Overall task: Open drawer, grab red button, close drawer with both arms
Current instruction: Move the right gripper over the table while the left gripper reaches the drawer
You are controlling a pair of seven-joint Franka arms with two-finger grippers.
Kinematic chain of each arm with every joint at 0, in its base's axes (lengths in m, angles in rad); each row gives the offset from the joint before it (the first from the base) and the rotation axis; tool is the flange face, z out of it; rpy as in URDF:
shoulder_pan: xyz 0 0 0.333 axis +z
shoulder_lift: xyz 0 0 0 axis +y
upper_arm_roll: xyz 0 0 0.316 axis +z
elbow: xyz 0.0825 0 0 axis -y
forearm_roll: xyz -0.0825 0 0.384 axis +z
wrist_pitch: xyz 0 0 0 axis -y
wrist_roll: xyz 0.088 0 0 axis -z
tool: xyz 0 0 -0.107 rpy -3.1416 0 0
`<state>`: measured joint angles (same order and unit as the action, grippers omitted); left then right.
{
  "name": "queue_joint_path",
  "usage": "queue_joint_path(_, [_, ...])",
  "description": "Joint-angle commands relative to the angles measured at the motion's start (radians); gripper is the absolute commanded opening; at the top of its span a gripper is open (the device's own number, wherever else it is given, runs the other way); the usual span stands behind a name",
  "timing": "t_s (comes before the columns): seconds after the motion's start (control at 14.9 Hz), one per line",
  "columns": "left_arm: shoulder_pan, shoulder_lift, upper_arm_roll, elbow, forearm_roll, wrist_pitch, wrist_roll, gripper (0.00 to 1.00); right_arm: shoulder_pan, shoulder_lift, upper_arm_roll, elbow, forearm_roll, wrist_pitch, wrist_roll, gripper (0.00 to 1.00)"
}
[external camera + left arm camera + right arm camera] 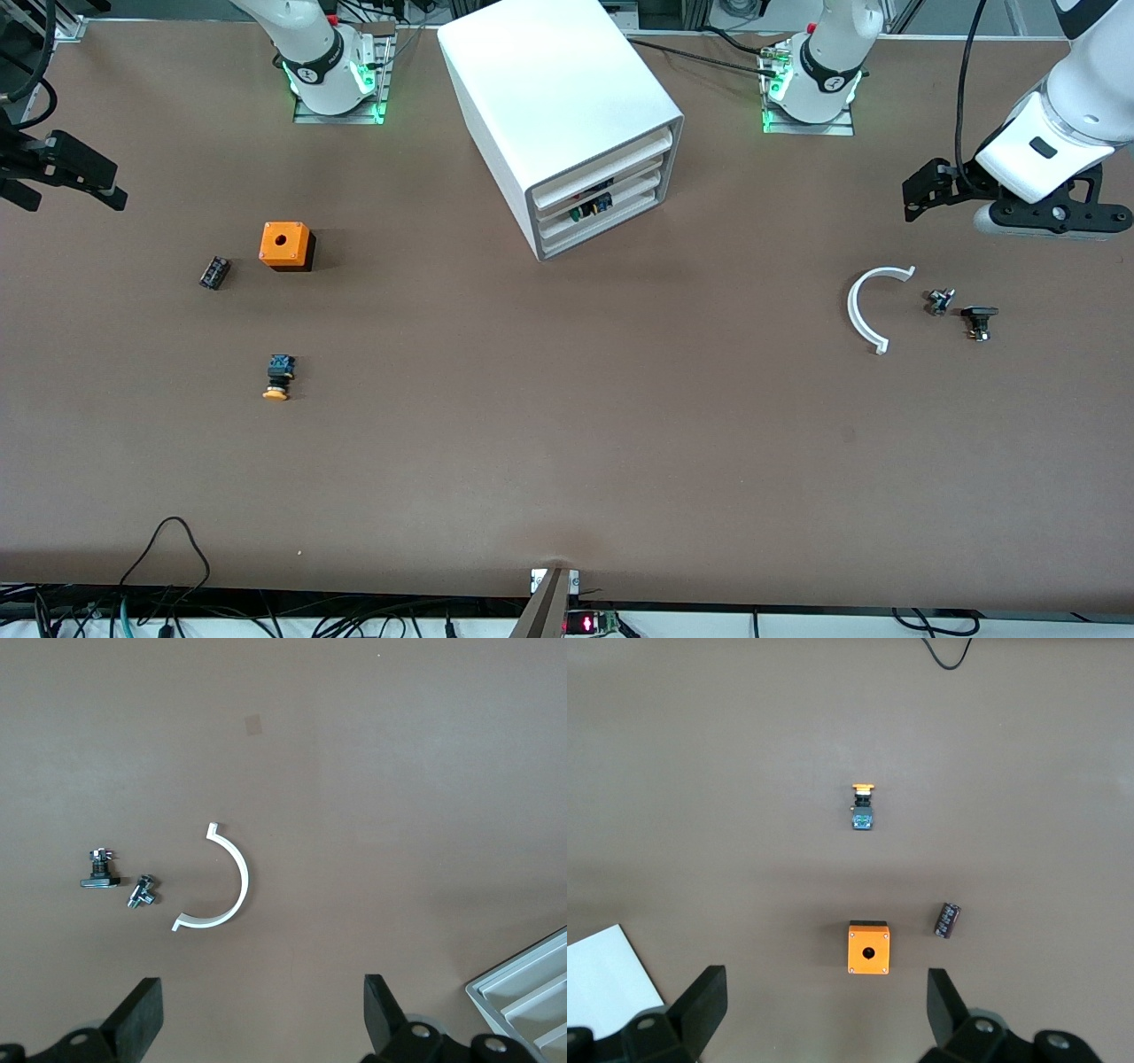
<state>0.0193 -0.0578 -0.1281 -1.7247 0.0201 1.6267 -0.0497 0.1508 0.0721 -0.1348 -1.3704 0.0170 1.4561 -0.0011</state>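
drawer (611,197) shut in cabinet (558,115) | brown table (567,443) | grippers wide apart

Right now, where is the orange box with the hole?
In the front view, the orange box sits toward the right arm's end of the table, beside the small black part and farther from the camera than the yellow-orange-capped button.

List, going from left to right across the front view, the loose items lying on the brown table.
Small black cylinder part → orange box with a hole → yellow-orange-capped button → white curved plastic half-ring → small silver bolt piece → black-headed metal fastener.
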Motion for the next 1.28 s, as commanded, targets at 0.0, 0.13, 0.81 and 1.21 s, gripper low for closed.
queue_joint_path(0.0, [-0.005, 0.003, -0.001, 0.017, 0.009, -0.036, 0.011, 1.0, 0.032, 0.014, 0.001, 0.013, -0.049, -0.045, 0.015, 1.0])
queue_joint_path(0.13, [-0.012, 0.006, -0.031, 0.017, 0.008, -0.085, 0.016, 1.0, 0.073, 0.021, 0.001, -0.012, -0.11, -0.068, 0.013, 1.0])
queue_joint_path(0.81, [0.004, 0.12, -0.056, 0.013, -0.389, -0.349, 0.105, 1.0, 0.177, 0.123, 0.014, -0.039, -0.065, -0.097, 0.43, 1.0])
queue_joint_path(1.21, [0.028, 0.174, -0.056, -0.172, -0.713, -0.139, 0.393, 0.99, 0.227, 0.224, 0.015, 0.002, -0.029, 0.025, 0.625, 1.0])
